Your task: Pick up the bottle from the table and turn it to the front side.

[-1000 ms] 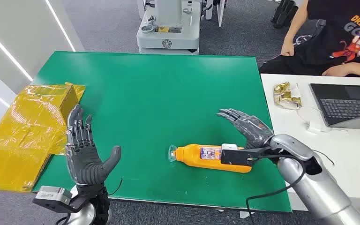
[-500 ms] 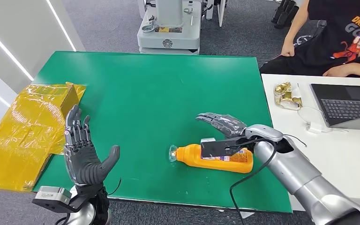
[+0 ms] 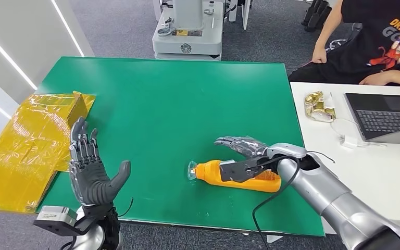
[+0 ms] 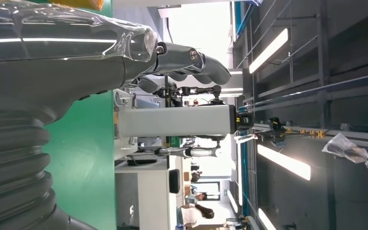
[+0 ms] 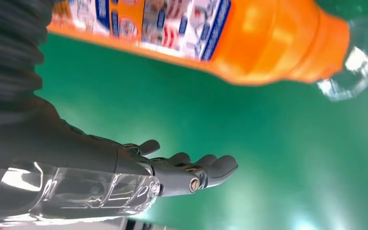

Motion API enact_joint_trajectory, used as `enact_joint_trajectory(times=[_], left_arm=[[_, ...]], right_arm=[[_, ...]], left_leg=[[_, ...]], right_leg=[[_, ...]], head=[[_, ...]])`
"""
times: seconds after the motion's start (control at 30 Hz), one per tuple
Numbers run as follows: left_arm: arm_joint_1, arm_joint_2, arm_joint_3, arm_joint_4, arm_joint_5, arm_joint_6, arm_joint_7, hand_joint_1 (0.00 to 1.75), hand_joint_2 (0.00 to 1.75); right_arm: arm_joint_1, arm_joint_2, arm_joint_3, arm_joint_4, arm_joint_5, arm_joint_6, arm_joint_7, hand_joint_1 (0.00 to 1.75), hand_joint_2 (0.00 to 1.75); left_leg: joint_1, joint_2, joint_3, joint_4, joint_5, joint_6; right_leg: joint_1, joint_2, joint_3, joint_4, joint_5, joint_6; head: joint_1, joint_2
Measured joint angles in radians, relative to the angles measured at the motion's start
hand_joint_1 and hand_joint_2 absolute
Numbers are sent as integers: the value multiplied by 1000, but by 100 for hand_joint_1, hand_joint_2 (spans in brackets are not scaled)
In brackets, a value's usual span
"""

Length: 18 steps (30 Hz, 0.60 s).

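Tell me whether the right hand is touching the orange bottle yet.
Apart. The right wrist view shows green table between the right hand and the orange bottle, the fingers spread and holding nothing.

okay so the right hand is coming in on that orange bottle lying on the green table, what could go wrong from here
The bottle lies on its side on the green table, so a nudge from the right hand, whose fingers are spread above it and not closed on it, could roll it away. It also lies near the table's front edge, so a slip could send it off. The left hand is raised well aside, probably too far to help.
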Motion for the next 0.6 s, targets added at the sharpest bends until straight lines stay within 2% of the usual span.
enact_joint_trajectory(times=[0.37,0.6], left_arm=[[21,-2,14,0,-9,1,0,0,175],[16,-6,16,0,-9,10,0,0,175]], right_arm=[[19,-8,89,46,-21,-26,63,0,175],[31,-28,114,58,-5,-52,138,0,175]], left_leg=[[0,0,0,0,0,0],[0,0,0,0,0,0]], right_leg=[[0,0,0,0,0,0],[0,0,0,0,0,0]], head=[[0,0],[0,0]])
